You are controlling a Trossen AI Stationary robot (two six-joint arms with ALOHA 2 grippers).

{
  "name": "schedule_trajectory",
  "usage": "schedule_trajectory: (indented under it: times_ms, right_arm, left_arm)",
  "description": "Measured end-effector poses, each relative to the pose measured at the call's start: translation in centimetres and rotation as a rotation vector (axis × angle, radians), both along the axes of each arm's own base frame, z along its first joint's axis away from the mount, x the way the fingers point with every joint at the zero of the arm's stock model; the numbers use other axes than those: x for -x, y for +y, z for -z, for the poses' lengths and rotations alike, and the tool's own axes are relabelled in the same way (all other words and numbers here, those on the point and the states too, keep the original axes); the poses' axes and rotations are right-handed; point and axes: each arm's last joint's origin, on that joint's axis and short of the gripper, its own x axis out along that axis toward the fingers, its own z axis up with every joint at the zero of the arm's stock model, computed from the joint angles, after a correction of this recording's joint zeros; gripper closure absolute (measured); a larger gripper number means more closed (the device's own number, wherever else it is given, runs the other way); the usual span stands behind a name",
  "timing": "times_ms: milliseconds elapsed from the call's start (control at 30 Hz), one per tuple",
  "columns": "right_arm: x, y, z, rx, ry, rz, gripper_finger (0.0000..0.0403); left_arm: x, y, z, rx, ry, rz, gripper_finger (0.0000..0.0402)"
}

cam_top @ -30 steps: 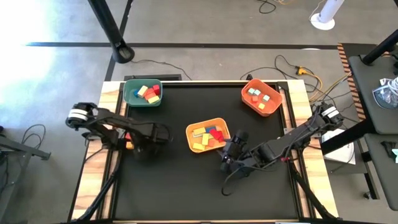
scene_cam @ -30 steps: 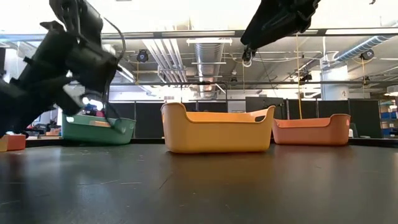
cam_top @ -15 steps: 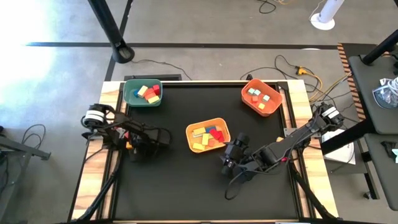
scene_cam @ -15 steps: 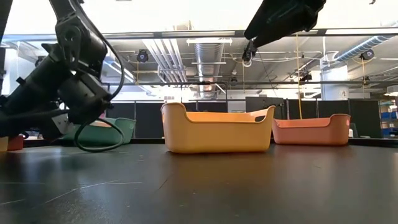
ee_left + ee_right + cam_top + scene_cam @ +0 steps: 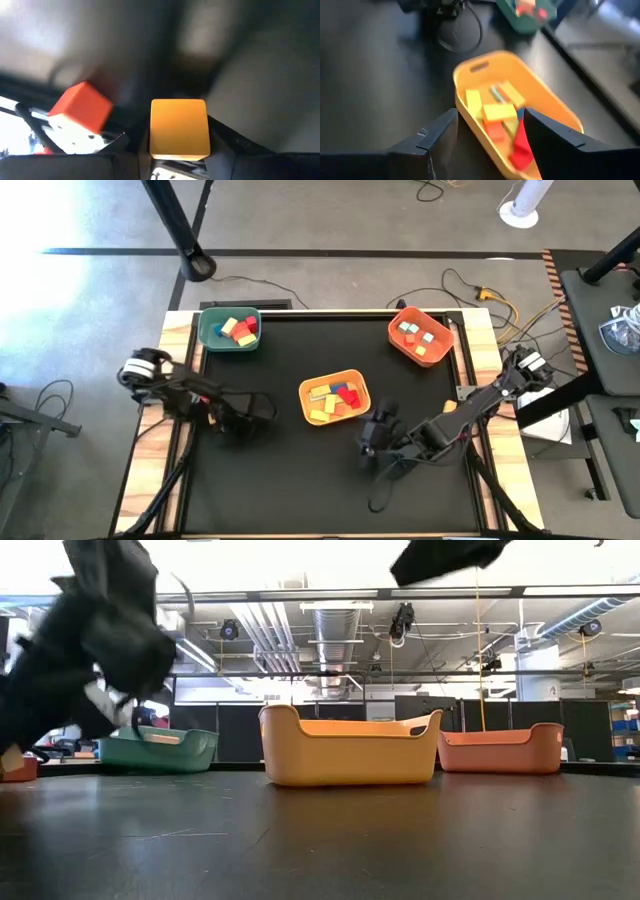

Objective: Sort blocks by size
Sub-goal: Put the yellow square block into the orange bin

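My left gripper [image 5: 252, 413] hangs over the table's left part, shut on a yellow block [image 5: 180, 127]. A red block [image 5: 82, 107] lies close beside it, near the table's left edge. My right gripper [image 5: 372, 438] stands open and empty just near of the yellow bin [image 5: 335, 397]; its wrist view looks past both fingers into that bin [image 5: 520, 125]. Sorted blocks lie in the green bin [image 5: 230, 330], the yellow bin and the orange bin [image 5: 420, 337]. My left gripper pinches the yellow block between its two fingers, one on each of two opposite sides [image 5: 154, 135]. A square face of the block points away from the wrist. The wrist view looks along the fingers, so how far back the block reaches does not show.
The three bins stand in the table's far half, the yellow one [image 5: 350, 745] in the middle. Bare black table lies in the near half. Cables hang below both arms. Wooden rails run along the table's left and right edges.
My left gripper dipped close to the table near its left edge, then rose again and went a little toward the near edge. My right gripper drew back from the yellow bin toward the near edge and rose.
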Motion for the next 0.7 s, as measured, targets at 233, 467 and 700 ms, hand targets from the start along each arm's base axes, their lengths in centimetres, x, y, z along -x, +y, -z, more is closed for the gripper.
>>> schedule_trajectory:
  times_ms: [233, 467, 700]
  right_arm:
    - [-0.1, 3.2, -0.1, 0.128, -0.157, -0.262, 0.0198]
    - [-3.1, 6.0, 3.0, 0.244, -0.232, -0.433, 0.0196]
    - [-8.8, 9.9, 5.3, 0.473, -0.18, -0.549, 0.0173]
  left_arm:
    - [-2.0, -5.0, -3.7, 0.152, -0.474, 0.043, 0.0288]
    - [-4.9, -10.2, -6.9, 0.523, -1.243, 0.182, 0.0288]
    - [-5.6, -11.0, -6.8, 0.727, -1.564, 0.227, 0.0288]
